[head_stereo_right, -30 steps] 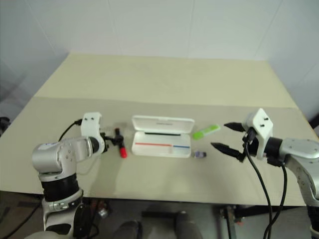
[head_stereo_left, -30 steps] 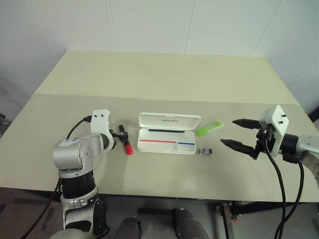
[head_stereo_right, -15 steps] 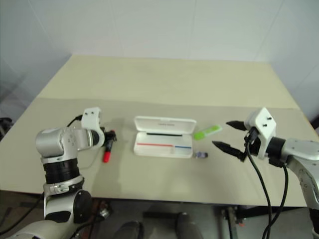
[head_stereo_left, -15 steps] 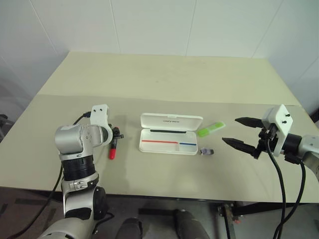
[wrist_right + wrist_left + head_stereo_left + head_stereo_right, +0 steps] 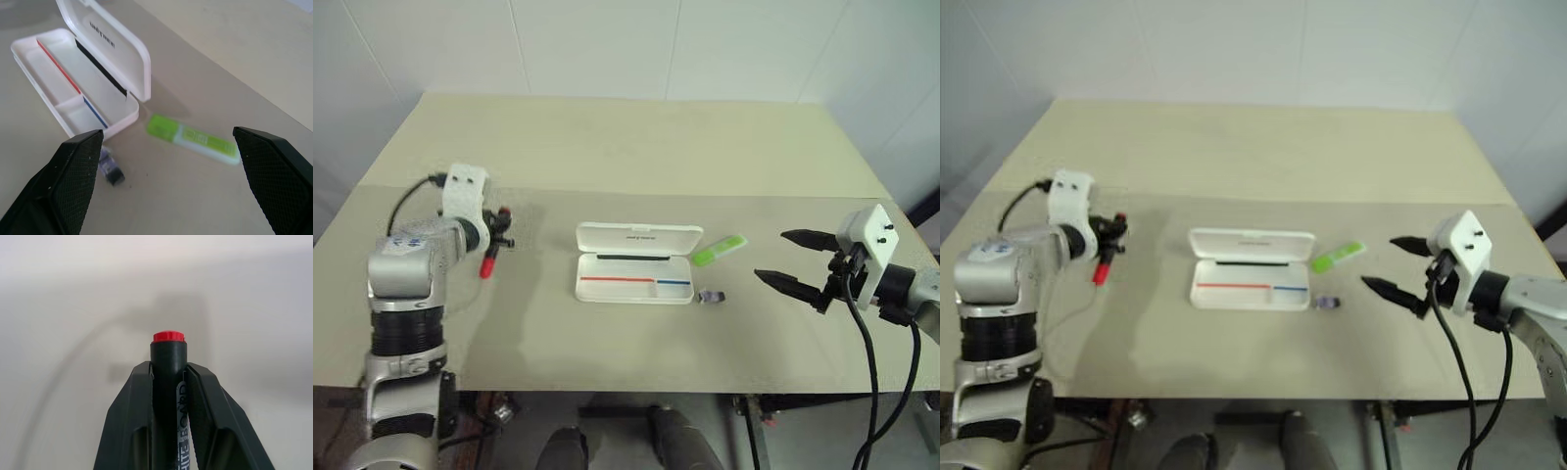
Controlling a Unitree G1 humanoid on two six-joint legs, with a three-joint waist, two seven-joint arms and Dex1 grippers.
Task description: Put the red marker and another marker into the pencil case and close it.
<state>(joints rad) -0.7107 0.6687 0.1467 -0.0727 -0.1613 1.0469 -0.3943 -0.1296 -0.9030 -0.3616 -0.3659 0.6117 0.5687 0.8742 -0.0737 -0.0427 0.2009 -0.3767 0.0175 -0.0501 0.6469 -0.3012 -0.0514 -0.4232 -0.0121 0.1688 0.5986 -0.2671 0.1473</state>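
Left hand: we see its two black fingers pinching the red marker, which hangs red end down, off the bench, at about 9 o'clock from the case.

Red marker: in the left wrist view the black barrel runs up between the fingers, and its small red tip pokes out past them.

Right hand: fingers spread wide and holding nothing, hovering at about 3 o'clock from the case.

Case: open near the middle of the bench, lid folded back toward 12 o'clock, tray facing up with a thin red line and a blue line inside.

Green marker: lying flat on the bench at about 2 o'clock from the case, just beside the lid's corner and apart from both hands.

Small grey-purple object: on the bench at the tray's 4 o'clock corner, no part of the task.

Stage: we judge the red marker lifted but not yet carried over; the green marker is untouched and the lid is still up.

Risk, left: we judge the marker could swing or slip between the narrow fingers on the way, or land across the tray's rim or divider and block the lid.

Risk, right: reaching for the green marker, a finger could knock the raised lid or push the case aside.
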